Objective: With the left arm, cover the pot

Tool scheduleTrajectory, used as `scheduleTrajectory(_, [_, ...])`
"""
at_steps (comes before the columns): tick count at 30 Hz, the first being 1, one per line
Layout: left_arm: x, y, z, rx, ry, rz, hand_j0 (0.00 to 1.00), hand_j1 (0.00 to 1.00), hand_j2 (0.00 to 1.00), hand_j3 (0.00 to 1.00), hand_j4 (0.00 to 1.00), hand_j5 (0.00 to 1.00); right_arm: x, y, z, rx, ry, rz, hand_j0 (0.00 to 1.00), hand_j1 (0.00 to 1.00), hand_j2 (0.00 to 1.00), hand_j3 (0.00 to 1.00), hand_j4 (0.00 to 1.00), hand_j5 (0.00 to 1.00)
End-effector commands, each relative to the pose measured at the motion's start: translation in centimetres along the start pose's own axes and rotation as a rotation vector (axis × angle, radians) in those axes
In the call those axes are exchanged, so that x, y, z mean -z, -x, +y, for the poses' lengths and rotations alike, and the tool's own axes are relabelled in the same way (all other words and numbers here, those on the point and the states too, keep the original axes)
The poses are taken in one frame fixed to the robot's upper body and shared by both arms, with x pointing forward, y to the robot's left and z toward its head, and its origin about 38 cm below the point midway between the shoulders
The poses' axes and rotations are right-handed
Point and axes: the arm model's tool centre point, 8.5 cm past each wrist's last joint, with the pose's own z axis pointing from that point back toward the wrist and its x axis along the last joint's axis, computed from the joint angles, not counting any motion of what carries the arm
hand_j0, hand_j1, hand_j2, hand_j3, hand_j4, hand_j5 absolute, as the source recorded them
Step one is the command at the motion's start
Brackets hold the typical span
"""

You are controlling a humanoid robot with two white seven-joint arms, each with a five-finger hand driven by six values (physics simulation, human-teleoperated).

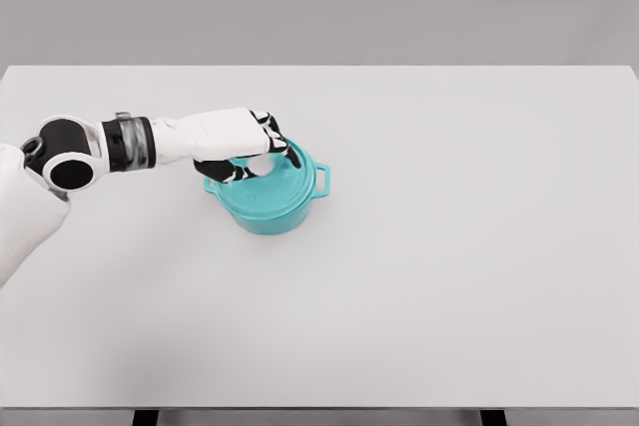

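Observation:
A teal pot (272,209) with side handles stands on the white table (449,246), left of the middle. A teal lid (270,190) with a white knob lies on top of the pot. My left hand (255,152) reaches in from the left and hovers over the lid, its black-jointed fingers curled around the white knob (262,163). The right arm does not show in the head view.
The pot's right handle (323,179) sticks out toward the table's middle. The table's far edge runs along the top and its near edge along the bottom of the picture.

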Motion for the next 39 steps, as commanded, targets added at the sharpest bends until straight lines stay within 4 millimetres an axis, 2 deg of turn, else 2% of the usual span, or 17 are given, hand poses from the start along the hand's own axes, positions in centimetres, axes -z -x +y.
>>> scheduleTrajectory(1, [-0.01, -0.01, -0.03, -0.003, 0.005, -0.001, 0.79, 0.79, 0.79, 0.79, 0.79, 0.79, 0.00, 0.01, 0.01, 0.000, 0.000, 0.000, 1.00, 1.00, 1.00, 1.00, 1.00, 1.00])
scheduleTrajectory(23, [0.42, 0.08, -0.27, -0.011, 0.007, 0.001, 0.81, 0.81, 0.81, 0.81, 0.81, 0.81, 0.00, 0.01, 0.01, 0.000, 0.000, 0.000, 1.00, 1.00, 1.00, 1.00, 1.00, 1.00])
scheduleTrajectory(39, [0.06, 0.15, -0.18, -0.011, 0.003, 0.004, 0.87, 0.87, 0.87, 0.87, 0.87, 0.87, 0.00, 0.01, 0.01, 0.000, 0.000, 0.000, 1.00, 1.00, 1.00, 1.00, 1.00, 1.00])
